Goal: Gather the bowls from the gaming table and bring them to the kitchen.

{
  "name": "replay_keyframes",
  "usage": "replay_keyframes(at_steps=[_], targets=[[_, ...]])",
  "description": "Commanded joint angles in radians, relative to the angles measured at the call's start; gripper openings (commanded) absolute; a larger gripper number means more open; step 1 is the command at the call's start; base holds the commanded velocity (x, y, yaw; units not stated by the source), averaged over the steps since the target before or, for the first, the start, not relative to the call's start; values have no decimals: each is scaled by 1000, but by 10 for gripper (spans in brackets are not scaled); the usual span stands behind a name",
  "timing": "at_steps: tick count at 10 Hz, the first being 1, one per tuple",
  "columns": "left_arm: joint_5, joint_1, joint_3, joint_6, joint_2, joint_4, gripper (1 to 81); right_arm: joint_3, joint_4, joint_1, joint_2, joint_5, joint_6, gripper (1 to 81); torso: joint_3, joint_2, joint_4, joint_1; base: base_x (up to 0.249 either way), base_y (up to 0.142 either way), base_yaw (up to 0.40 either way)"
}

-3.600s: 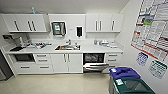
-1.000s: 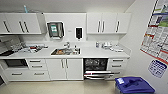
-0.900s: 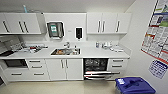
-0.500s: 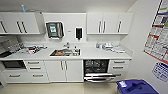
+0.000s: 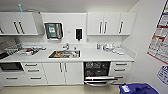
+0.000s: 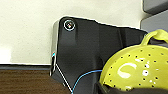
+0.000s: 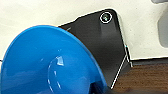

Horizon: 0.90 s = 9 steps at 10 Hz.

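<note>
I face the kitchen, with white cabinets (image 5: pixel 103 23), a white countertop (image 5: pixel 100 55) and a steel sink (image 5: pixel 64 53). In the left wrist view a yellow-green bowl (image 6: pixel 132 72) with small holes and a loop handle hangs close over a dark brown surface, and my left gripper (image 6: pixel 117 88) is shut on its rim. A blue bowl (image 7: pixel 47 65) shows large in the right wrist view, its inside toward the camera, and my right gripper (image 7: pixel 98 88) is shut on its edge. The gaming table is out of view.
A black dishwasher (image 5: pixel 97 72) under the counter has its door ajar. A dish rack (image 5: pixel 25 50) stands at the counter's left, small items (image 5: pixel 110 47) at its right. A blue bin (image 5: pixel 137 88) sits low right by the poster wall (image 5: pixel 160 42).
The whole head view has shifted: the counter stands larger and nearer, and the blue bin has slid toward the lower right edge. The camera moved, not the things.
</note>
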Motion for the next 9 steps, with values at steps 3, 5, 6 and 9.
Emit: replay_keyframes(at_steps=[3, 5, 6, 9], targets=[[35, -42, -1, -3, -19, 8, 10, -5, -7, 51, -6, -41, -2, 10, 0, 0, 0, 1, 159, 0, 0], [35, -42, -1, -3, -19, 10, 10, -11, -7, 49, -3, -41, -2, 10, 0, 0, 0, 1, 159, 0, 0], [35, -42, -1, -3, -19, 10, 10, -12, -6, 48, -3, -41, -2, 10, 0, 0, 0, 1, 159, 0, 0], [35, -42, -1, -3, -17, 10, 10, -12, -6, 46, -3, -39, -2, 10, 0, 0, 0, 1, 159, 0, 0]])
